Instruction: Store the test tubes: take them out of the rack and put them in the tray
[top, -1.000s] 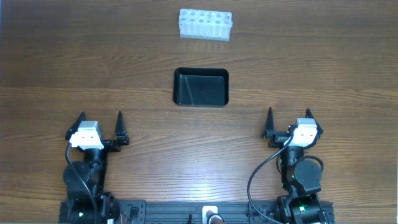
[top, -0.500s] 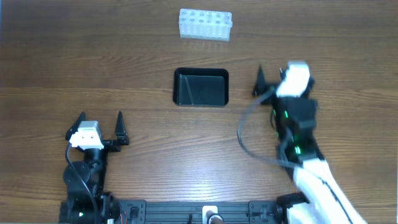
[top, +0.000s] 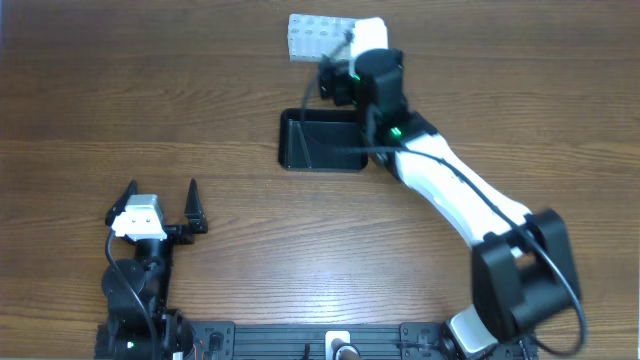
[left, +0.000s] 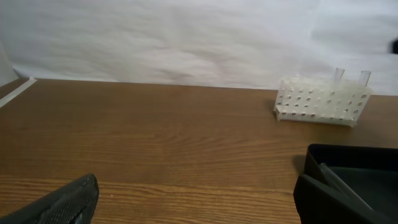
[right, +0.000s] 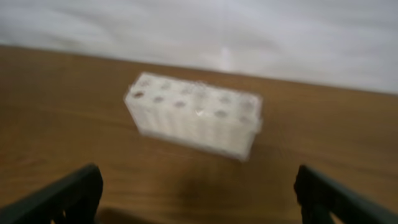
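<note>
right tool (right: 198, 180): spread wide, empty, near rack (right: 194, 118)
risk: tool clips rack, tips it
test tubes (left: 339, 73): slick; weak pinch drops them

I work at what looks like a lab bench rigged for robot trials: a wood-grain tabletop (top: 120, 100), a plain white backdrop (left: 155, 37) along its far edge, a white test-tube rack (top: 315, 38) (two clear tubes (left: 339, 73) standing in it) and a black tray (top: 310, 160).
</note>
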